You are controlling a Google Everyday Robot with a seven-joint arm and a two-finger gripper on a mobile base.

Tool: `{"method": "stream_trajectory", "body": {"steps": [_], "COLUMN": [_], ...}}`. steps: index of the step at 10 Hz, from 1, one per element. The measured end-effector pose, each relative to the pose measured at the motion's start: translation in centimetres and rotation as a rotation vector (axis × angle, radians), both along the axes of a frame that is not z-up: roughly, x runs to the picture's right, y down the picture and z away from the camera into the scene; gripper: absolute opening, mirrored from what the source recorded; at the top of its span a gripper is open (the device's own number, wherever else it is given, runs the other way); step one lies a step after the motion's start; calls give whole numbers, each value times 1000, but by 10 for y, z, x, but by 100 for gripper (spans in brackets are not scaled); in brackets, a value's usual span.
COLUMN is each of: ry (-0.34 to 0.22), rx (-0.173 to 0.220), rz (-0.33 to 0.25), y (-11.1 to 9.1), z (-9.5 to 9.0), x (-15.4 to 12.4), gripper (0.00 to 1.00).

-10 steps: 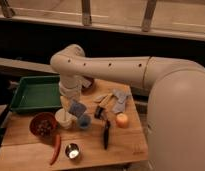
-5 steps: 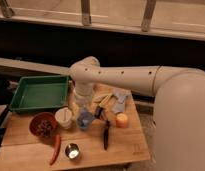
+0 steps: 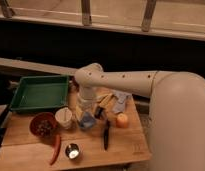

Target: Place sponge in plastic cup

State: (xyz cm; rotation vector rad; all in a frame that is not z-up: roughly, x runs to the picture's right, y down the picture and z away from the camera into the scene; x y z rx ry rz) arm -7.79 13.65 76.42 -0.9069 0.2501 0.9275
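Wooden bench [image 3: 26, 135] under a dark window wall, crowded with a green tray [image 3: 38, 92], red bowl [image 3: 43, 125], cream cup [image 3: 63, 117], metal cup [image 3: 72, 151], orange fruit [image 3: 122, 120]. Swung right off the cream cup over the last second; now claw [image 3: 87, 114] down directly over the plastic cup [image 3: 87, 121]. Slightly open, but cannot tell whether gripping the sponge, hidden somewhere under the wrist. Probably lined up for the drop.

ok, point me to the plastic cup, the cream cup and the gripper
plastic cup [image 3: 87, 120], camera view, on its blue front wall.
cream cup [image 3: 64, 118], camera view, on its side wall.
gripper [image 3: 86, 111], camera view, at its lower end above the plastic cup.
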Motion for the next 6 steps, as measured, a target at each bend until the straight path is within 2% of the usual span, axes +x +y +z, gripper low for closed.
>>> {"method": "stream_trajectory", "body": {"steps": [3, 4, 6], "ry": [-8, -18, -33], "rx": [3, 5, 2], "rz": [16, 15, 12], "y": [-2, -3, -2], "z": [2, 3, 4], "x": [-3, -7, -13], "gripper": [59, 65, 66]}}
